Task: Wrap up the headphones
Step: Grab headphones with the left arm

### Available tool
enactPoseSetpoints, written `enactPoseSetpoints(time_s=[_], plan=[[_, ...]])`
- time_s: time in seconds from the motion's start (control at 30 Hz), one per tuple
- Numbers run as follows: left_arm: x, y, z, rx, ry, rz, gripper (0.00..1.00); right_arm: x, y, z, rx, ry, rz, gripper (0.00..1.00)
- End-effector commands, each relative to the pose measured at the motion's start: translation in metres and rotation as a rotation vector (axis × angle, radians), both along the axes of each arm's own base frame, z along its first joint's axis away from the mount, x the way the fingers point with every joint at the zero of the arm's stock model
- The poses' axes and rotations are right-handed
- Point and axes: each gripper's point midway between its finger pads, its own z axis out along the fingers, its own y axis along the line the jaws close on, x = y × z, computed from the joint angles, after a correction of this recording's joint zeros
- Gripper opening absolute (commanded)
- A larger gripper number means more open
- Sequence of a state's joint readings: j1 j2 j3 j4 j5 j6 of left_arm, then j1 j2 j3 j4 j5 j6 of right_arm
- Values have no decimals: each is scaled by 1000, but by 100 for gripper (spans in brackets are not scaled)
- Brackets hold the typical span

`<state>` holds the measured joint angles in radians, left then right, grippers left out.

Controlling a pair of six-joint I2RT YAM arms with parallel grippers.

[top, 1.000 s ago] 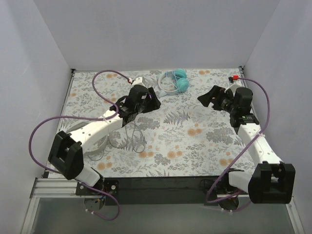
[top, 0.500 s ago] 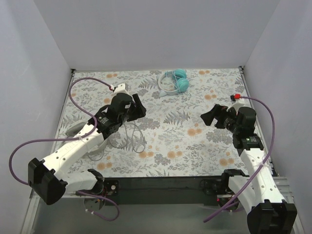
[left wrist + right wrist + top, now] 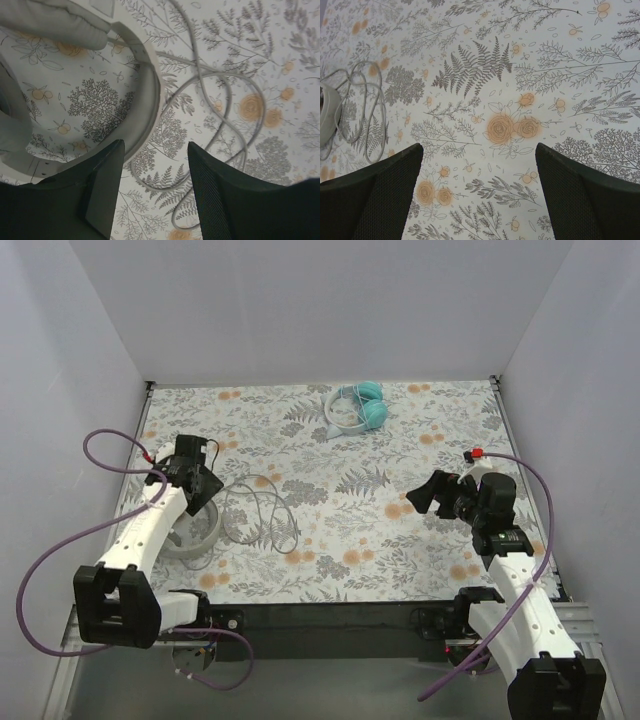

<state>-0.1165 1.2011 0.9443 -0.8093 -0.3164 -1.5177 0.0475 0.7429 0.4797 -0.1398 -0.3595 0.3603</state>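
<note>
The white-grey headphones [image 3: 200, 540] lie at the left of the table, their thin grey cable [image 3: 265, 515] loose in loops to their right. My left gripper [image 3: 200, 490] is open and empty just above them; its wrist view shows the headband [image 3: 142, 85] and the cable [image 3: 220, 100] below the open jaws. The teal headphones [image 3: 362, 408] lie at the far edge, middle. My right gripper [image 3: 428, 492] is open and empty over bare cloth at the right. Its wrist view shows the white-grey headphones [image 3: 327, 112] and cable [image 3: 362, 115] at the far left.
The table is covered by a floral cloth [image 3: 380, 530] and enclosed by grey walls on three sides. Thick purple robot cables [image 3: 60, 540] loop off the left arm and off the right arm [image 3: 535, 490]. A metal rail [image 3: 510, 440] runs along the right edge.
My left arm has swung back and to the left, from near the teal headphones to over the white-grey pair. My right arm has drawn back toward the near right.
</note>
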Motion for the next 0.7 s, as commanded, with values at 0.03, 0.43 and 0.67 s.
enactPoseSetpoints(time_s=[0.03, 0.43, 0.67], plan=[[-13, 1, -34, -10, 138, 23, 49, 7, 7, 11, 16, -75, 39, 98], [-31, -11, -97, 19, 300, -26, 47, 6, 12, 3, 46, -80, 52, 98], [11, -72, -63, -27, 198, -170, 14, 7, 12, 3, 50, -79, 51, 99]])
